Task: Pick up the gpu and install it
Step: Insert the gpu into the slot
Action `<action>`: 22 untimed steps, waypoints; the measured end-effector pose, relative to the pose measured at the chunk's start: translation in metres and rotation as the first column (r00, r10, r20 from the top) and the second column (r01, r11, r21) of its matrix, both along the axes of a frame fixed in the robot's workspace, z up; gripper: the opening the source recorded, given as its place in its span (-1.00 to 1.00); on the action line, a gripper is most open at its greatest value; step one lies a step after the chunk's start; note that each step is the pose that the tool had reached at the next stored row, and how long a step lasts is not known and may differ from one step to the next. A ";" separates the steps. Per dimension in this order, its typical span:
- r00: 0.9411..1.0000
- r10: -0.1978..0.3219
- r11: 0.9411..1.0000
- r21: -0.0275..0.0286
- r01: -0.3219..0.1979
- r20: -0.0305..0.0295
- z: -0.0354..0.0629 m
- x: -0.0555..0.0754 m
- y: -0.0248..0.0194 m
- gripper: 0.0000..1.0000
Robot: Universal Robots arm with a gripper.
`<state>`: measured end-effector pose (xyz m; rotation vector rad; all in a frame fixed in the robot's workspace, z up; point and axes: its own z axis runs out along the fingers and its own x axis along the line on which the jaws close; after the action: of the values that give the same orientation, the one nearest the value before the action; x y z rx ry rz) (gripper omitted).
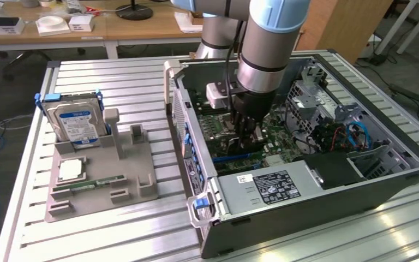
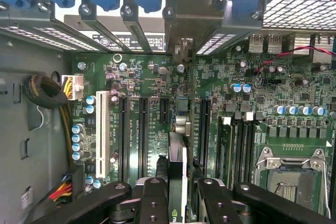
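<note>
**Claw lowers graphics card into open computer case**

Claw (image 2: 176, 190) of the robot arm (image 1: 268, 43) reaches down inside an open computer case (image 1: 384, 180) that lies on its side on a slatted metal bench (image 1: 107, 240). Its dark fingers (image 2: 152, 198) are partly closed on the gpu (image 2: 177, 156), a thin card seen edge-on in the wrist view, held upright between them. The card stands over the green motherboard (image 2: 157, 72), lined up with the long dark expansion slots (image 2: 143, 129) and with its far end toward the metal bracket openings at the case's rear wall. Whether the card's edge already sits in a slot cannot be told.

In the exterior view, the arm comes in from twelve o'clock and the claw sits near the centre of the case. A grey power supply (image 1: 271, 188) with a printed label lies at the case's six o'clock end. Blue cables (image 1: 359, 134) show among the drive bays at three o'clock.

Well apart from the case, at nine o'clock on the bench, stands a grey parts holder (image 1: 133, 183). A silver hard drive (image 1: 77, 124) with a blue-and-white label stands upright at its far end, held in a blue frame. A square processor (image 1: 71, 169) lies flat on the holder nearer the viewer, and a narrow green memory stick (image 1: 89, 184) lies just beside it.

Beyond the bench, at twelve o'clock, a wooden desk (image 1: 144, 27) carries small white boxes.
</note>
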<state>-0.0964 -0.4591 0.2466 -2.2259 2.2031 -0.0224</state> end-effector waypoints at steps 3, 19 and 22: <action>1.000 0.000 1.000 0.000 0.000 0.000 -0.0012 0.000 0.0000 -0.47; 1.000 0.000 1.000 0.001 0.000 0.000 -0.0041 -0.001 0.0001 -0.47; 1.000 0.000 1.000 0.001 0.000 0.000 -0.0051 -0.002 0.0007 -0.47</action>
<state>-0.0981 -0.4584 0.2414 -2.2252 2.2023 -0.0212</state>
